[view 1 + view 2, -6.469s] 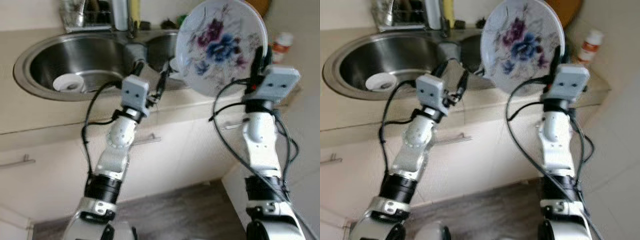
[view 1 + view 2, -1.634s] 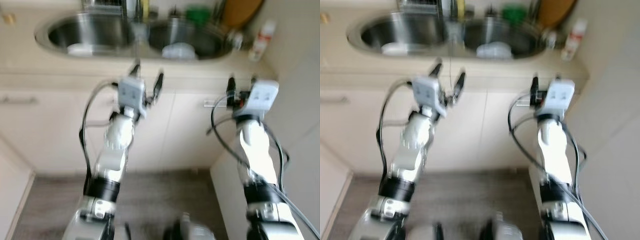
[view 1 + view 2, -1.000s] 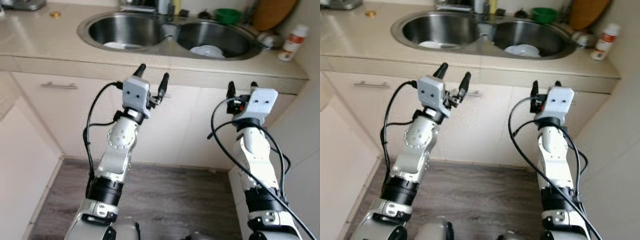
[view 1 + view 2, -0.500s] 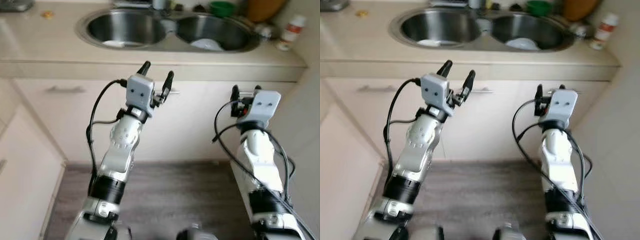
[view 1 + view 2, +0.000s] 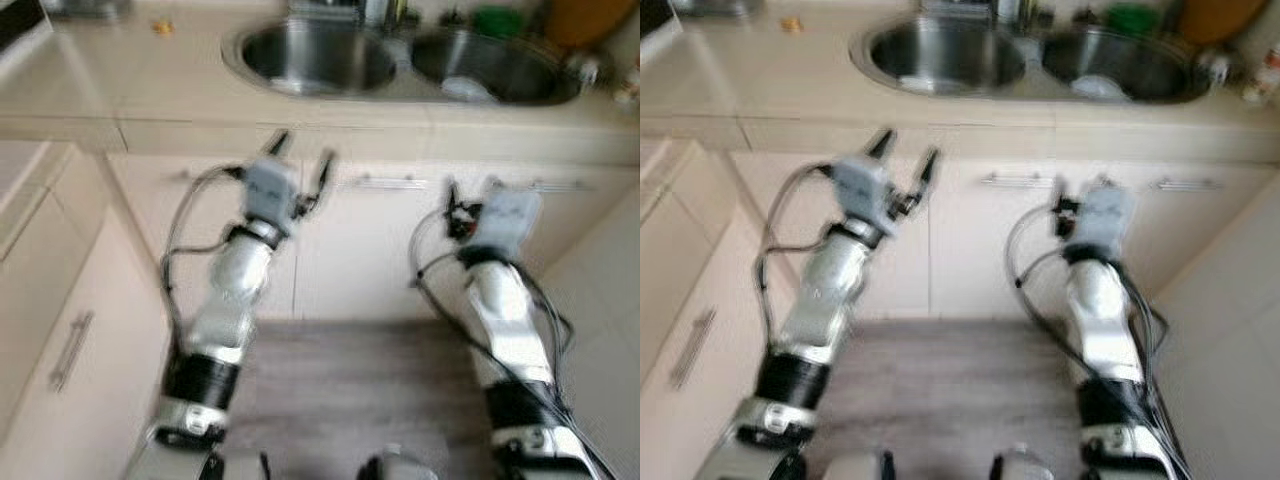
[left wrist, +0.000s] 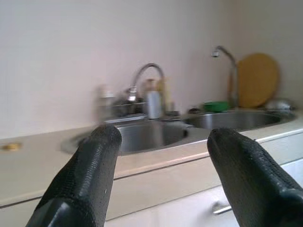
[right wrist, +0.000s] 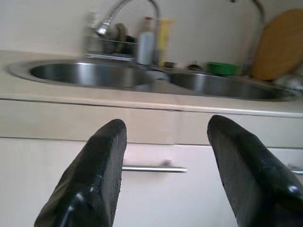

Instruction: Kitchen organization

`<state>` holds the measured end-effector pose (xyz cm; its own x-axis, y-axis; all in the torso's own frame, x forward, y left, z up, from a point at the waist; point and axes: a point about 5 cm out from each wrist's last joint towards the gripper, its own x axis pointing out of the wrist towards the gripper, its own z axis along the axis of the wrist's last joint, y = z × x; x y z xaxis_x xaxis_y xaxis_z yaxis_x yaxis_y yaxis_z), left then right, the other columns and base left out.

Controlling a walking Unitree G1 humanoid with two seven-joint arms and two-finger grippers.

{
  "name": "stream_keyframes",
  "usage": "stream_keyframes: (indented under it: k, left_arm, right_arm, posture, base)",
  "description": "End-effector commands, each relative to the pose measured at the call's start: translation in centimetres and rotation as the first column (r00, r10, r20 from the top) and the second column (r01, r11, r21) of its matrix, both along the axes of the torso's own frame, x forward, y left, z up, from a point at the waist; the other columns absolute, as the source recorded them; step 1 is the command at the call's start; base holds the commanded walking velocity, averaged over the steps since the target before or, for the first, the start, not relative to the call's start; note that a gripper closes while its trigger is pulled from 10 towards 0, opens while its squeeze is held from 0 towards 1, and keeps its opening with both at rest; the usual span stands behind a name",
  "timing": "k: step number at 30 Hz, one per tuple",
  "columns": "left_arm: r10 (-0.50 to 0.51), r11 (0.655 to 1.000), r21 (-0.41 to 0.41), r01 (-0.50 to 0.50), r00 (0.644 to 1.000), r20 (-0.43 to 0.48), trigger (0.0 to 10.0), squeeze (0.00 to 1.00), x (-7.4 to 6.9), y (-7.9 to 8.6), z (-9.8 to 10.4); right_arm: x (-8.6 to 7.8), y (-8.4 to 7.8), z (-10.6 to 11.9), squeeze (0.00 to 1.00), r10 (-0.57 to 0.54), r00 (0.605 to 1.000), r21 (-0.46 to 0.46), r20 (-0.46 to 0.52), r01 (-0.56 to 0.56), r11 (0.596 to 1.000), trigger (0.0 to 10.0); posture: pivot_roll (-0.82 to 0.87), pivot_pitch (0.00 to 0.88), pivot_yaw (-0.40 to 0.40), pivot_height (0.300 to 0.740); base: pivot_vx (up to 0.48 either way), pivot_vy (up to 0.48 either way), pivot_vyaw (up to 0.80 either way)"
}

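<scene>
- Gone from the right gripper [image 5: 1080, 197] is the flowered plate it held seconds back; its fingers are spread on nothing, level with the cabinet doors [image 5: 340, 240].
- Left gripper [image 5: 298, 158] is raised below the counter edge, fingers apart and bare too.
- Beyond, a white dish [image 5: 1098, 87] lies in the right basin of the double sink [image 5: 940, 55].
- Farthest back stand a green bowl [image 7: 222, 69] and a round wooden board [image 7: 279, 45].

A cream bench [image 5: 120, 100] with a double steel sink [image 5: 940, 55] is seen at twelve o'clock, pale cabinets [image 5: 970, 240] below it, grey wood-look floor [image 5: 940, 390] at six, plain wall [image 6: 71, 47] behind.
</scene>
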<state>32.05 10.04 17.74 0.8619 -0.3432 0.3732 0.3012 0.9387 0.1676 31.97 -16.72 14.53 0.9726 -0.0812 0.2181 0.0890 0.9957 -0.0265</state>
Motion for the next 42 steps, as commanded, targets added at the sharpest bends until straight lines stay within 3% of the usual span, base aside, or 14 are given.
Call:
stream_keyframes:
  k: [1,15,42]
  left_arm:
    - [-0.042,0.999,-0.006,0.042,0.999,0.008,10.0,0.00,-0.13,-1.34,0.35]
    - [-0.041,0.999,-0.006,0.041,0.999,0.030,10.0,0.00,-0.26,-1.22,0.41]
    - [-0.031,0.999,0.006,0.031,0.999,0.034,10.0,0.00,-0.05,-0.99,0.52]
  right_arm:
    - [-0.18,-1.24,0.00,0.00,-0.041,0.999,-0.014,-0.003,0.041,0.999,10.0]
    - [-0.18,-1.22,-0.24,0.00,-0.046,0.999,-0.017,-0.013,0.045,0.999,10.0]
    - [0.04,-1.14,-0.08,0.00,-0.047,0.999,-0.014,-0.010,0.047,0.999,10.0]
  posture:
    - [0.02,0.000,-0.083,0.740]
    - [0.02,0.000,-0.082,0.740]
    - [0.02,0.000,-0.080,0.740]
  base:
    - [0.000,0.480,0.00]
    - [0.000,0.034,0.00]
    - [0.330,0.000,0.00]
